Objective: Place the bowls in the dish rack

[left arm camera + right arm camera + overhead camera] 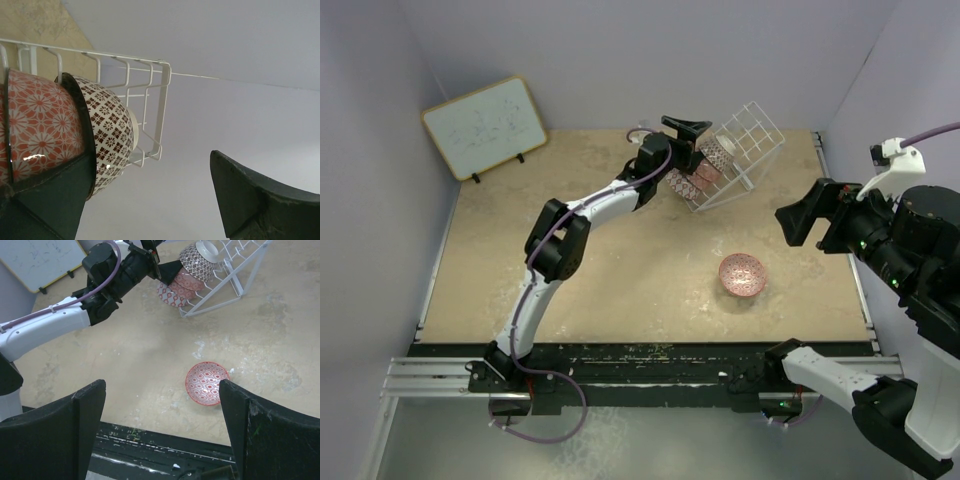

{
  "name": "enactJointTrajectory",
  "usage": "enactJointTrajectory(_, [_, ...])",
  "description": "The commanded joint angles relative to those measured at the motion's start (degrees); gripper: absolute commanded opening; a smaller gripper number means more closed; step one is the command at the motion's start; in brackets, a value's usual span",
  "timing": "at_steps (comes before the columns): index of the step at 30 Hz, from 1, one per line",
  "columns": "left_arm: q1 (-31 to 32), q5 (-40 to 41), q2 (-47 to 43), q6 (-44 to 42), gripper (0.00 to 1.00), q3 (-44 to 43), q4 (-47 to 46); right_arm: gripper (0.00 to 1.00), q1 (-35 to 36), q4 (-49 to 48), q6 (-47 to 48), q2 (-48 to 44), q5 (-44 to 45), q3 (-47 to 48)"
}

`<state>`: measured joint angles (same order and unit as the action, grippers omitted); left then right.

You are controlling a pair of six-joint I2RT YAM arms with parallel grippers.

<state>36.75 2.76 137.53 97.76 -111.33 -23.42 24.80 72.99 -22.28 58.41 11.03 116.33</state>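
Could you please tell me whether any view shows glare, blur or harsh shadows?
Top external: soft, even light, only faint shadows, rack sharp. Left wrist: focus is good, with one small glare streak on the red bowl. Right wrist: pink bowl crisp; near fingers dark.

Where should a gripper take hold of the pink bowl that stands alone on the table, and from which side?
Grip the pink bowl by its rim, one finger inside and one outside, coming down from above. It sits upright with its opening up, so the thin wall suits a pinch. The right part of the rim is probably best, since the open right gripper is on that side.
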Motion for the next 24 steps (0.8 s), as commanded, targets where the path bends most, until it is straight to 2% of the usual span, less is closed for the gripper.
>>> enactJointTrajectory(1, [-0.56,0.12,-4.17,-4.19,0.99,-0.70,7.21,0.97,0.08,-2.21,0.43,-0.40,-0.74,-0.39])
enactJointTrajectory(13, [-1.26,0.83,-12.06,-10.78,0.99,5.25,8.43,0.96,0.08,-2.66,0.32,-0.56,-1.52,-0.47])
enactJointTrajectory(17, [-1.31,1.70,-17.51,-13.33,0.99,12.39,6.71,0.97,0.08,-2.92,0.09,-1.05,-1.69,-0.98])
enactJointTrajectory(21, [-1.26,4.32,-24.63,-23.15,0.99,16.54,8.04,0.97,0.08,-3.07,-0.04,-1.28,-1.71,-1.17])
enactJointTrajectory(24, [-1.29,2.19,-29.91,-30.99,0.99,21.39,5.35,0.97,0.08,-3.32,-0.13,-1.37,-1.79,-0.85])
